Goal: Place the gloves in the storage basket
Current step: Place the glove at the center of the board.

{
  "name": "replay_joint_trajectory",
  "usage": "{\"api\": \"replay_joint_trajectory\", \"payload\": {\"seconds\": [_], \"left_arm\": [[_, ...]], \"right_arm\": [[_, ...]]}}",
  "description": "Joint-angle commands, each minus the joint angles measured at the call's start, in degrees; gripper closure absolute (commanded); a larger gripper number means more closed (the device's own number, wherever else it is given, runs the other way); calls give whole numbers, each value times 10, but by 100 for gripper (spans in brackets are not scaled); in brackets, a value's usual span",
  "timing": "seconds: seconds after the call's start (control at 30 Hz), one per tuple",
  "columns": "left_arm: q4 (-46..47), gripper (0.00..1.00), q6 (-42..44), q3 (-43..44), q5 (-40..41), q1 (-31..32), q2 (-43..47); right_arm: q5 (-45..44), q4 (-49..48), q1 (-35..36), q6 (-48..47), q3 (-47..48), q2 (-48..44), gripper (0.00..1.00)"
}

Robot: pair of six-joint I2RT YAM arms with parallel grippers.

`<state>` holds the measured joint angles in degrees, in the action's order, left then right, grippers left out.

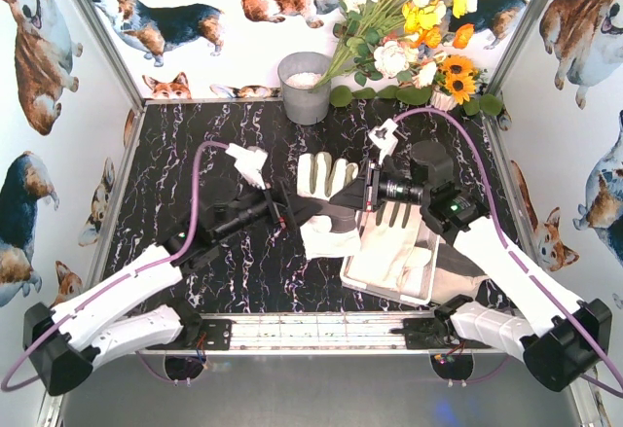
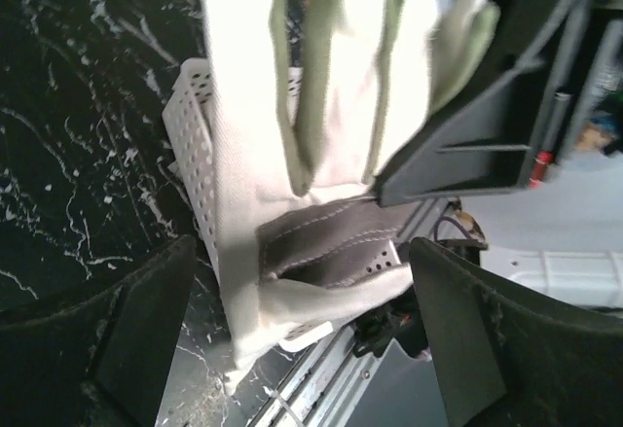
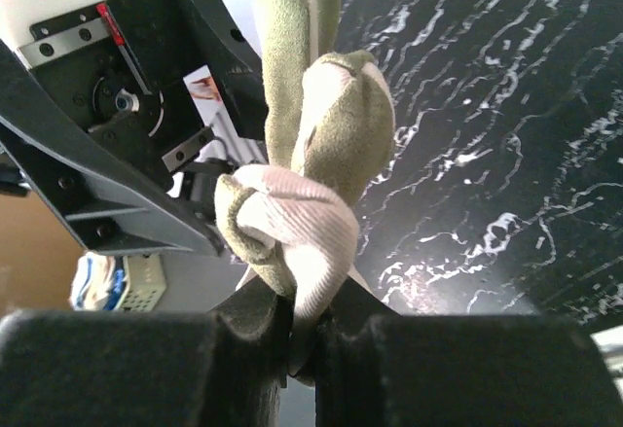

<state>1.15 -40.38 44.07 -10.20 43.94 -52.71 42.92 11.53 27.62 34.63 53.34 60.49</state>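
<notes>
A cream-white glove (image 1: 324, 176) with a grey palm patch hangs above the table, just left of the storage basket (image 1: 389, 295). My right gripper (image 1: 363, 190) is shut on its side edge, by the palm. In the right wrist view the ribbed fabric of the glove (image 3: 311, 155) is pinched between the jaws of the right gripper (image 3: 304, 354). My left gripper (image 1: 288, 217) stands open beside the glove. In the left wrist view the glove (image 2: 292, 106) hangs in front of the left gripper (image 2: 311, 349), whose jaws stand wide apart, and its lower end hangs in front of the basket's perforated wall (image 2: 195, 121). More gloves (image 1: 394, 252) lie in the basket.
A grey metal bucket (image 1: 305, 87) stands at the back of the black marbled table, with a bunch of artificial flowers (image 1: 409, 28) to its right. Dog-printed walls close in the left, right and back sides. A metal rail (image 1: 311, 330) runs along the near edge.
</notes>
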Motion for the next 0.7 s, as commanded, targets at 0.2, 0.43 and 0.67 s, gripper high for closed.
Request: {"api": "replay_joint_trajectory", "payload": {"seconds": [0.2,0.43,0.67], "left_arm": [[-27,9,-19,40,87,31,-90],[-74,16,8,44,15,31,-109],[-128,30,32,27,-11,31,-91]], "right_arm": [[-172,71,51,-81,28,-32,100],[-198,99,52,-105,35,-43,100],[-175,90,52,-99,37,-37,100]]}}
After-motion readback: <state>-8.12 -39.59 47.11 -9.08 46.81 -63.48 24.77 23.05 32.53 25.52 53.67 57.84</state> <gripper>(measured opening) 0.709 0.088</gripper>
